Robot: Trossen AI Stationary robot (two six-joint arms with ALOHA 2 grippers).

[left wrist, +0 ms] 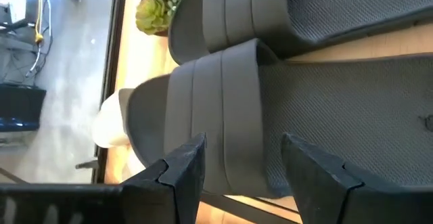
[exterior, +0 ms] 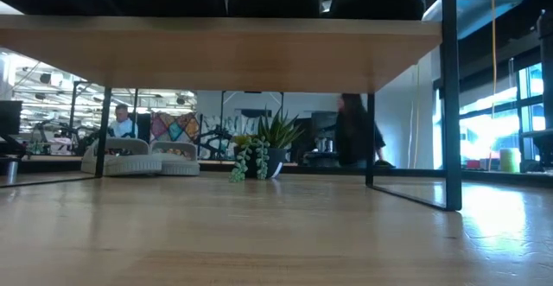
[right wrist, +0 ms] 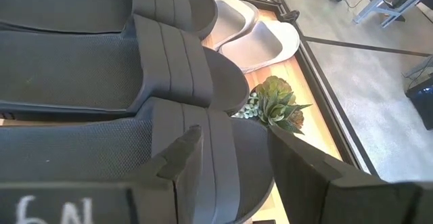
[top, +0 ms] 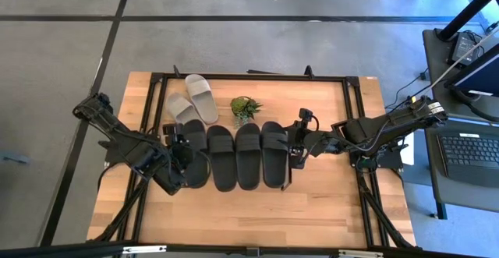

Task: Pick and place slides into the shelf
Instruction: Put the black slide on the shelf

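Both grippers parted over the end slides of the black row on the shelf

The left gripper (left wrist: 240,166) stands with fingers apart, straddling the strap of the leftmost matte black rubber slide (top: 195,160); the right gripper (right wrist: 230,156) likewise brackets the rightmost black slide (top: 274,153), neither visibly clenched. Four black slides lie side by side on the low light wooden shelf with black frames (top: 168,77). By my judgement the two light grey-white slides (top: 193,98), far left beside the small green potted plant (top: 245,107), remain to place; next comes lifting clear
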